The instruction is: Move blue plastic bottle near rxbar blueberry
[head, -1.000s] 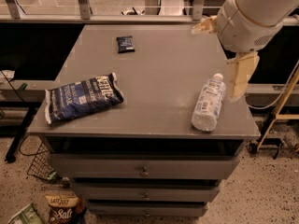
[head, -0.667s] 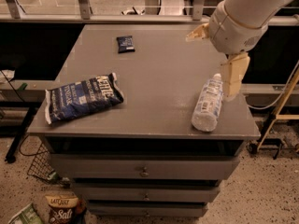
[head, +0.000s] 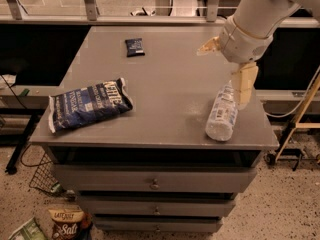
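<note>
Blue plastic bottle lying, tool above, chip bag left

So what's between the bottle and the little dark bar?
Only bare table, in the camera view. The gripper hovers over the blue plastic bottle.

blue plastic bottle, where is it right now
In the camera view the blue plastic bottle lies on its side near the front right corner of the table, just below the gripper, far from the rxbar blueberry at the back.
</note>
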{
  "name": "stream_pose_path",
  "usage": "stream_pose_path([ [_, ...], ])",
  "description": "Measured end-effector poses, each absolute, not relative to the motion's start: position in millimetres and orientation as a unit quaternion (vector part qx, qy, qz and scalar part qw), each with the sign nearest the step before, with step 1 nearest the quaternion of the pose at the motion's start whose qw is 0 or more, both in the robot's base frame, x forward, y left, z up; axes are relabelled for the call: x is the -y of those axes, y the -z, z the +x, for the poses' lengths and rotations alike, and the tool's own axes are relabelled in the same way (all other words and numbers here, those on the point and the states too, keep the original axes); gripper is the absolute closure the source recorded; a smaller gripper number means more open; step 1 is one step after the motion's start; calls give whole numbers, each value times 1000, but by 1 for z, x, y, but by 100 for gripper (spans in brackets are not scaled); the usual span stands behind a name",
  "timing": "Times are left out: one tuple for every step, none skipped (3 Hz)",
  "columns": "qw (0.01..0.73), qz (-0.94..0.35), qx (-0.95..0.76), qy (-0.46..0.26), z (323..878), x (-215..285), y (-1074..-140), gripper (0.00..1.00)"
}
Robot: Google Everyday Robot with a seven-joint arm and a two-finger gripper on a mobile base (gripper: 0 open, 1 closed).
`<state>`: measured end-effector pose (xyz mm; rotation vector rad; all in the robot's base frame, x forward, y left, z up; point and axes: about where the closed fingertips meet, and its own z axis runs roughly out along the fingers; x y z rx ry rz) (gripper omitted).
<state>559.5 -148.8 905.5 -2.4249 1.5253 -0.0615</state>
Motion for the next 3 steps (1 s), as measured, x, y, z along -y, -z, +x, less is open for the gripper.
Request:
stream_pose_path([
  [138, -837, -530, 1, 568, 152, -888, 0],
  [137, -832, -537, -10, 573, 159, -874, 0],
  [134, -829, -543, -18, 574, 165, -862, 0],
])
